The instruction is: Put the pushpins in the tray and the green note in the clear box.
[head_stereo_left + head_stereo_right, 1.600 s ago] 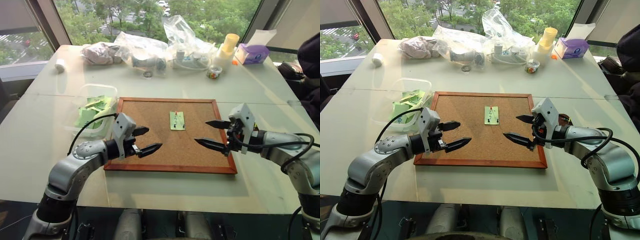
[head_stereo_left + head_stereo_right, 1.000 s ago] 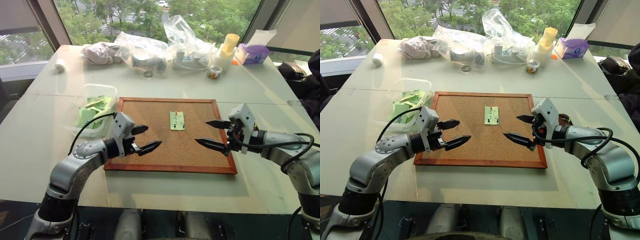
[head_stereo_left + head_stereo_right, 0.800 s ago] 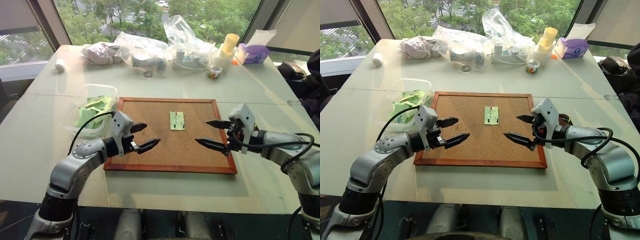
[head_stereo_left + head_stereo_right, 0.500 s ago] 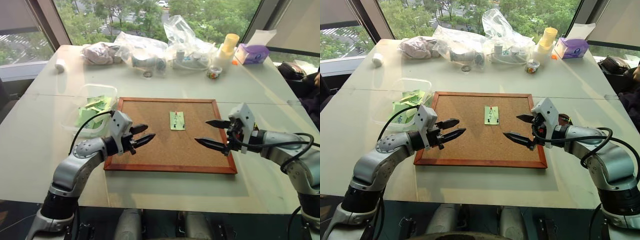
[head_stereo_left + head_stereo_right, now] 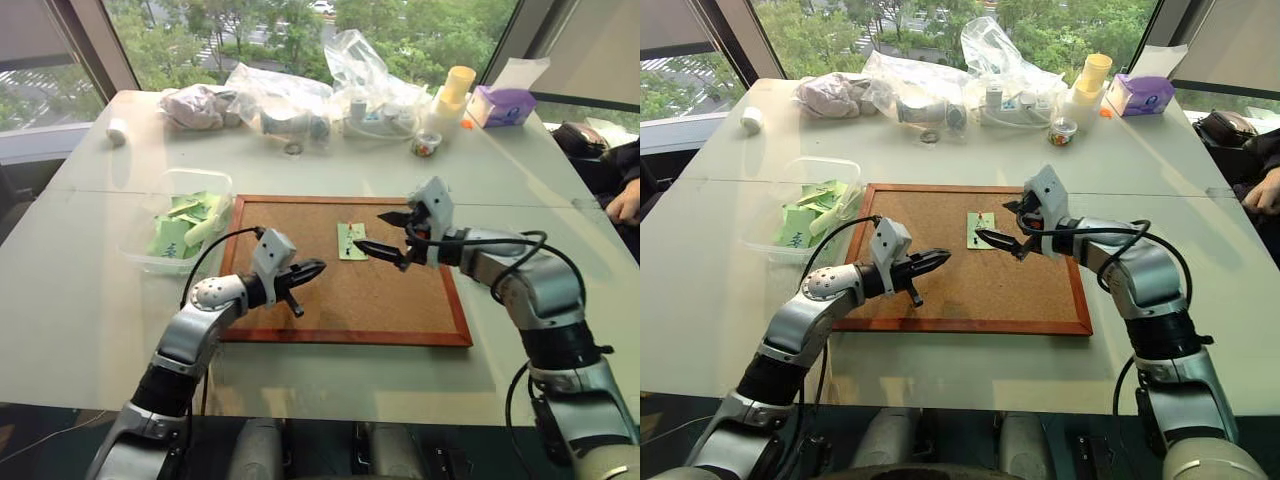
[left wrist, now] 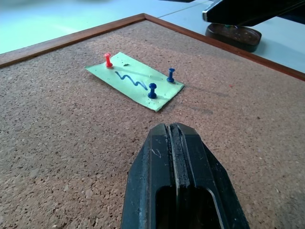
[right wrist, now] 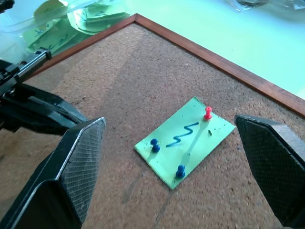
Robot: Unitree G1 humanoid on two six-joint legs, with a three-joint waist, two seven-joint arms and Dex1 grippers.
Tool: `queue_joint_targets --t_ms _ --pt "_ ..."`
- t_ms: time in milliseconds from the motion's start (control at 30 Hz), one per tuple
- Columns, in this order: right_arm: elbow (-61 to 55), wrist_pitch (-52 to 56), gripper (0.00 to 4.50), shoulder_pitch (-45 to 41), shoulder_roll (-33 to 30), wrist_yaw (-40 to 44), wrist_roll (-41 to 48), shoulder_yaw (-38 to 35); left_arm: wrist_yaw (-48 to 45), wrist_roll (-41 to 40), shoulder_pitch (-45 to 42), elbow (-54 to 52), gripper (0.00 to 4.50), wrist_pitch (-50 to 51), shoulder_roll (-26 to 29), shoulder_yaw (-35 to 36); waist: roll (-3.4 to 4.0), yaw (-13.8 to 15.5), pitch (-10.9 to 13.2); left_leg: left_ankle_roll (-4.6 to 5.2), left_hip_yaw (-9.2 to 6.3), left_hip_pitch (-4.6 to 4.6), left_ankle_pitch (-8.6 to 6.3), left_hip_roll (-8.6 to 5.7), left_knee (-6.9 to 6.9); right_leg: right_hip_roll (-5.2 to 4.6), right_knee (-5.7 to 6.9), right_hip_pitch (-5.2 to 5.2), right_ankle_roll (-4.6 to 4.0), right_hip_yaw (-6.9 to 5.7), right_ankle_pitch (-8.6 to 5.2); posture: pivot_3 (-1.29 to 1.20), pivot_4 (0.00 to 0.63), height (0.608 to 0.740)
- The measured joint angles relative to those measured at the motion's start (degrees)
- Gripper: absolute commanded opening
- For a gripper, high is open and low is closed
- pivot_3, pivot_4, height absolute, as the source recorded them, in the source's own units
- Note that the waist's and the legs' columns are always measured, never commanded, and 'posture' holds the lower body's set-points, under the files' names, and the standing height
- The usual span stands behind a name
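Right now the left gripper [image 5: 303,272] sits low over the near-left part of the cork board [image 5: 330,300], its two black fingers pressed flat together with nothing between them, tip aimed across the cork toward the green note [image 6: 135,79]. And there's the note, lying flat on the cork board's middle, a little toward the far edge, with a blue squiggle drawn on it! It's pinned down by the pushpins: one red pin [image 6: 108,59] at the far end, and two blue pins [image 6: 152,90] at the near corners.

Coming in from the board's right side, the right gripper [image 5: 391,236] hovers just beside the note, above the cork, jaws spread wide and empty. From its wrist view the note sits squarely between the two textured fingers [image 7: 76,157], and the other arm's dark fingers cross the board on one side.

Just off the cork board's right frame, the small reddish-brown tray [image 6: 233,36] rests on the white table [image 5: 80,300], partly hidden behind the right arm.

Off the board's left frame stands the clear box [image 5: 180,220], already holding a loose heap of light green slips [image 5: 185,222].

Beyond the board's far edge, along the window, lie crinkled plastic bags [image 5: 290,90], a small jar of coloured bits [image 5: 427,143], a yellow cup stack [image 5: 455,95] and a purple tissue box [image 5: 506,104].
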Motion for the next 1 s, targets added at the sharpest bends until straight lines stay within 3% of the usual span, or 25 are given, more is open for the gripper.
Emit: queue_joint_targets --t_ms 433,533,767,1000 --pt "26.1 -9.8 4.50 -10.5 10.0 -3.2 -12.4 4.0 1.6 3.8 1.7 2.2 0.05 -4.7 -1.9 0.3 0.15 -0.4 -0.1 -0.03 0.02 0.01 0.02 0.02 -0.01 0.00 0.02 0.01 0.00 0.00 0.00 0.00 0.150 0.740" --pt "28.5 -11.5 3.60 -11.1 11.2 -3.5 -13.6 3.9 1.7 3.8 2.4 1.7 0.00 -4.7 -1.8 0.8 0.17 -0.9 -0.1 -0.04 0.02 0.02 0.02 0.03 -0.02 0.00 0.03 0.02 0.00 0.00 0.00 0.00 0.150 0.740" --pt "30.5 -13.4 0.05 -11.3 12.4 -3.3 -15.0 3.0 2.1 3.9 3.4 0.7 0.00 -4.3 -1.8 1.1 0.25 -1.4 -0.1 -0.07 0.01 0.05 0.04 0.06 -0.04 0.00 0.04 0.03 0.00 0.00 0.00 0.00 0.150 0.740" --pt "29.3 -14.5 0.02 -10.8 12.5 -2.8 -17.4 3.5 3.2 3.8 3.7 0.4 0.00 -3.6 -2.4 1.3 0.27 -1.3 -0.2 -0.07 0.00 0.05 0.04 0.06 -0.04 0.00 0.04 0.03 0.00 0.00 0.00 0.00 0.150 0.740"
